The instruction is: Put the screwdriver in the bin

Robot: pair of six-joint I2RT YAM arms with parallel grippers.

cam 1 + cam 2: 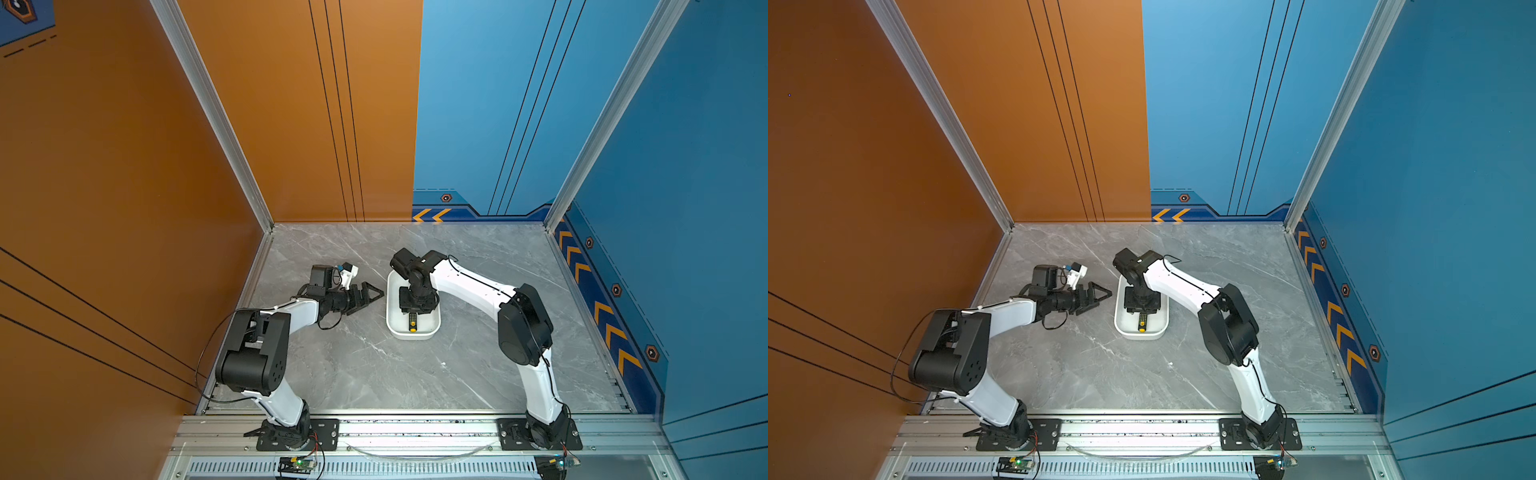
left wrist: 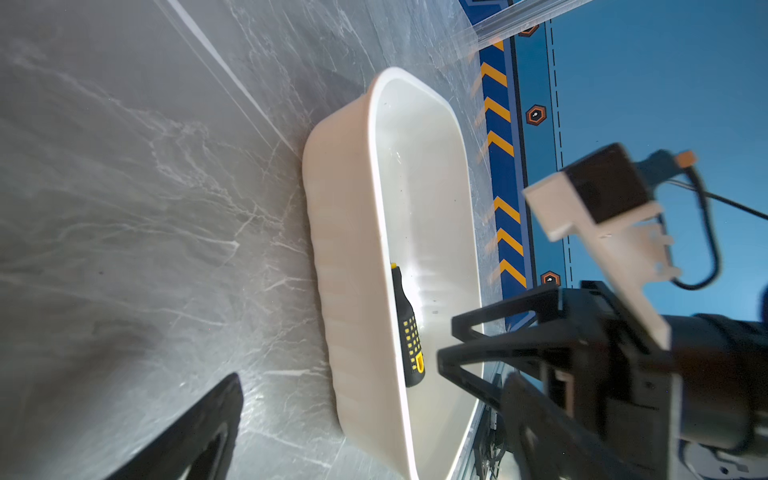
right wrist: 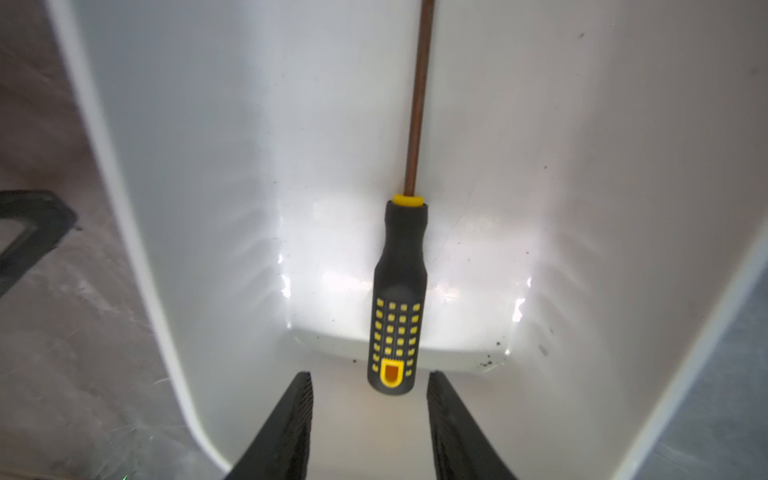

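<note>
The screwdriver (image 1: 412, 322) (image 1: 1142, 323), black-handled with yellow dots, lies flat inside the white bin (image 1: 392, 328) (image 1: 1121, 328), its yellow end cap toward the near wall. My right gripper (image 1: 415, 309) (image 1: 1141, 307) hangs over the bin, pointing down. In the right wrist view the right gripper (image 3: 370, 376) is open, and the screwdriver (image 3: 399, 291) rests free on the bin (image 3: 187, 208) floor, just past the fingertips. My left gripper (image 1: 368, 296) (image 1: 1096, 296) stands open beside the bin's left wall, holding nothing. In the left wrist view the screwdriver (image 2: 409, 332) shows over the bin (image 2: 353, 249) rim.
The bin sits mid-table on the grey marble surface (image 1: 374, 374). Orange and blue walls enclose the table at the left, back and right. An aluminium rail (image 1: 415, 432) with both arm bases runs along the front edge.
</note>
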